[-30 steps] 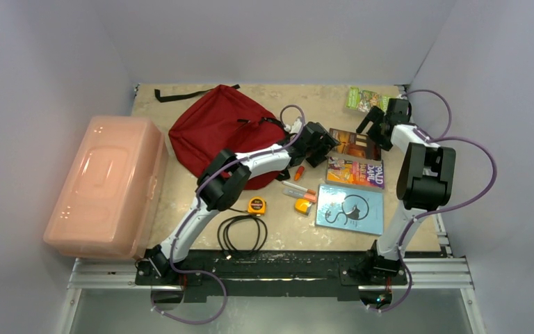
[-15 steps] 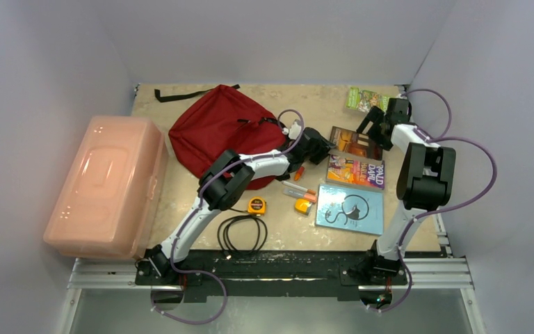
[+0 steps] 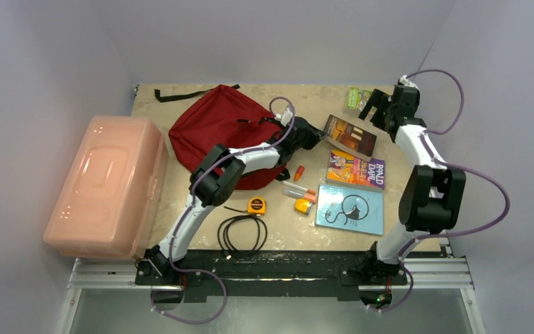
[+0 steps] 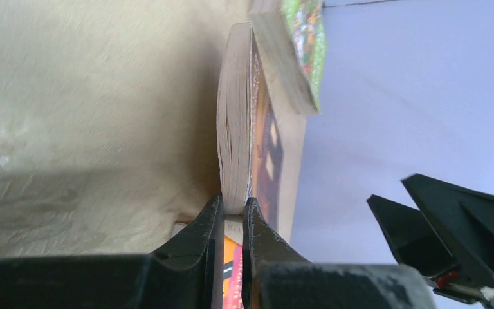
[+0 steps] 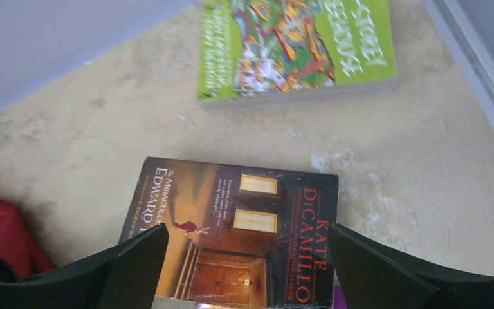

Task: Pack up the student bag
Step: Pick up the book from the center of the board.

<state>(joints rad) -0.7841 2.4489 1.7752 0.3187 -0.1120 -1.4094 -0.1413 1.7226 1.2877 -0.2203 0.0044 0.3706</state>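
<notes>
Left end effector (image 4: 233, 207) pinches the edge of a brown paperback book (image 4: 238, 129) just beside the dark red fabric student bag (image 3: 215, 125), which lies far-left on the table (image 3: 181, 202). Right end effector (image 5: 247, 254) is spread over the book. A pale pink plastic box (image 3: 104, 184), lid shut, sits at the left edge.

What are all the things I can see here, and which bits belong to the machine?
dark red fabric backpack: one, red, far middle.
pale pink rigid plastic box: one, pink, left side.
brown-orange paperback: one, right of the backpack, held by its edge.
green paperback: one, far right corner.
purple-orange Roald Dahl paperback: one, right middle.
light blue book: one, near right.
yellow tape measure: one, centre.
black coiled cable: one, near edge.
small orange and white pens: a few, count unclear, centre.
black strap: one, far left edge.
left gripper: one, black, shut on the brown-orange paperback.
right gripper: one, black, open, far right.
</notes>
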